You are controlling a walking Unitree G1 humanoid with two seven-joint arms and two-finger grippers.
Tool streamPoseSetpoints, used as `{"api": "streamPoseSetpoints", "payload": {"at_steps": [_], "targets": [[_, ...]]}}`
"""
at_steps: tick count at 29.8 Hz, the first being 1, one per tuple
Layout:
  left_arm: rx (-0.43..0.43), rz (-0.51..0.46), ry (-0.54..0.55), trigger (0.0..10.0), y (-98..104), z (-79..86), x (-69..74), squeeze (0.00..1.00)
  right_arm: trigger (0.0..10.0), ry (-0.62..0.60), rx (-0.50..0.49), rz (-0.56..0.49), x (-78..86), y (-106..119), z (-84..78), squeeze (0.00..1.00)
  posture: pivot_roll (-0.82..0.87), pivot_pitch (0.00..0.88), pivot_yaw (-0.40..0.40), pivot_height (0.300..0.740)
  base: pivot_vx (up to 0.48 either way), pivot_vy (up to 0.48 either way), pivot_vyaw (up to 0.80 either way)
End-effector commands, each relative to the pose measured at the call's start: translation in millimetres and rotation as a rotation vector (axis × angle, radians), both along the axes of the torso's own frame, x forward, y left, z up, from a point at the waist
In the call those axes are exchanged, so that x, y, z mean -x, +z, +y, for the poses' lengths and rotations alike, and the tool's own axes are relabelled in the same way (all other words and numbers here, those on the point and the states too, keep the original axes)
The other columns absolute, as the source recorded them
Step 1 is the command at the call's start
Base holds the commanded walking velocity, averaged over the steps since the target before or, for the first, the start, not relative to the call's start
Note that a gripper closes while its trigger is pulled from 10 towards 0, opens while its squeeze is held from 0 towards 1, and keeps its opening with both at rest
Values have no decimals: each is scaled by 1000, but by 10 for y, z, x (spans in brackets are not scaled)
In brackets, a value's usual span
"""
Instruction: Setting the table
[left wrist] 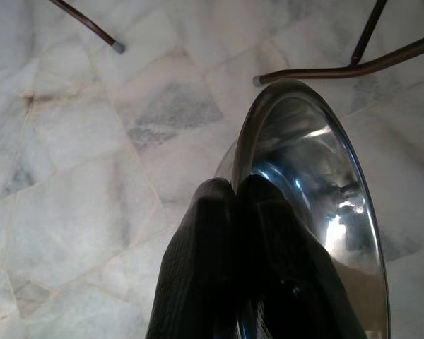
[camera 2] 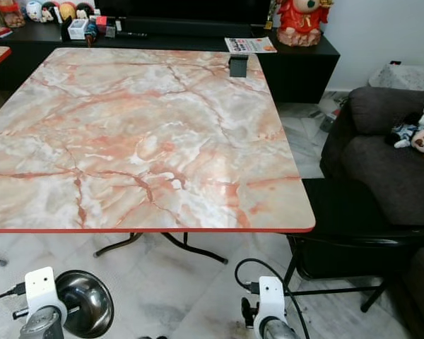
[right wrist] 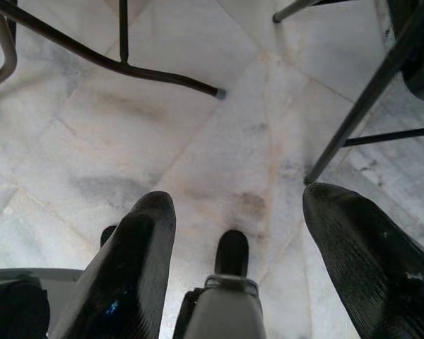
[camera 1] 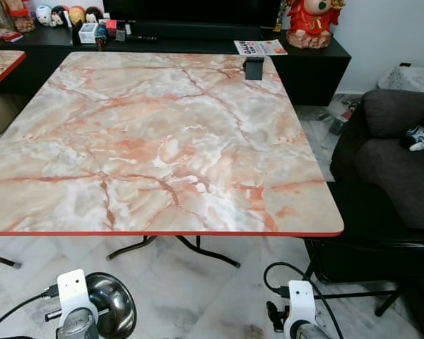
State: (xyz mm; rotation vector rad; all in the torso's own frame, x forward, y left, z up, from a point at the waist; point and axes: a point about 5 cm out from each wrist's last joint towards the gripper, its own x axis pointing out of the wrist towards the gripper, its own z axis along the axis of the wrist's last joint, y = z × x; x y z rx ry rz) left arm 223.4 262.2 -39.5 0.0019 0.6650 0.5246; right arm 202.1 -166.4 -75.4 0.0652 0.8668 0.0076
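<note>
Now the left gripper [left wrist: 233, 212] is pinching the rim of a steel bowl [camera 1: 113, 304], fingers closed, low before the marble table [camera 1: 162, 141]. It's looking rigid, light, slippery. The right gripper [right wrist: 233, 247] is hanging wide open, empty.

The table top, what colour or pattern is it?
The table top is pink-and-white marble pattern with a red edge, clearest in the left eye view.

- Before me, a square desk [camera 1: 155, 141] topped in pink marble pattern with a red edge.
- Pale marble floor [camera 1: 198, 296] beneath.
- Dark sofa [camera 1: 399, 152] on my right.
- Black sideboard [camera 1: 307, 60] against the white wall [camera 1: 389, 32].
</note>
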Motion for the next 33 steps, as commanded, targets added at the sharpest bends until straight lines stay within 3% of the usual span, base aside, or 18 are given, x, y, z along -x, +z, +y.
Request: {"api": "streamPoseSetpoints", "payload": {"at_steps": [1, 17, 24, 33], "targets": [[-2, 5, -21, 10000, -11, -22, 4, 0, 10000, -20, -9, 7, 40, -20, -5, 0, 68, 111, -15, 740, 0, 0, 0], [29, 3, -79, 10000, -24, -143, -46, 0, 10000, -37, -13, 3, 38, -18, -17, 0, 66, 112, -9, 740, 0, 0, 0], [20, 5, -90, 10000, -15, -142, -58, 0, 10000, -49, -16, 0, 31, -14, -17, 0, 67, 111, -5, 740, 0, 388, 0], [6, -5, -102, 10000, -1, -158, -79, 0, 10000, -51, -19, -3, 20, -9, -11, 0, 66, 106, -1, 740, 0, 0, 0]]}}
